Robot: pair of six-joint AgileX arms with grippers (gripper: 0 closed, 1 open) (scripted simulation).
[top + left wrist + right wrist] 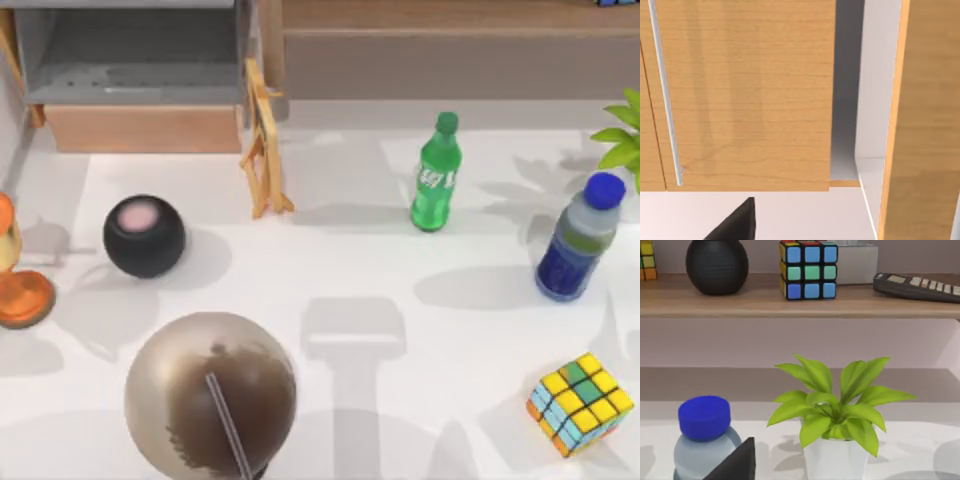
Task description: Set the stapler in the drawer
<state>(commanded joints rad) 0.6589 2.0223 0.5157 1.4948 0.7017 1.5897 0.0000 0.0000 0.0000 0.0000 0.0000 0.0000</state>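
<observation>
drawer: wide grey-lined box, light-wood front (140, 128), pulled open at bench's far-left corner; faced by left claw (733, 224), judged nearer | red stapler: whereabouts can't be told | claw states: can't be told

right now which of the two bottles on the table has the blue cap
The clear bottle with dark blue liquid near the table's right edge; the green bottle further left has a green cap.

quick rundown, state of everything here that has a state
drawer: pulled open, no stapler visible in its grey interior
green bottle: upright, capped
blue-capped bottle: upright, capped
multicoloured cube: on the table, scrambled
black round speaker: resting on the table
potted plant: upright
left gripper: by the cabinet front
right gripper: near the blue-capped bottle
</observation>
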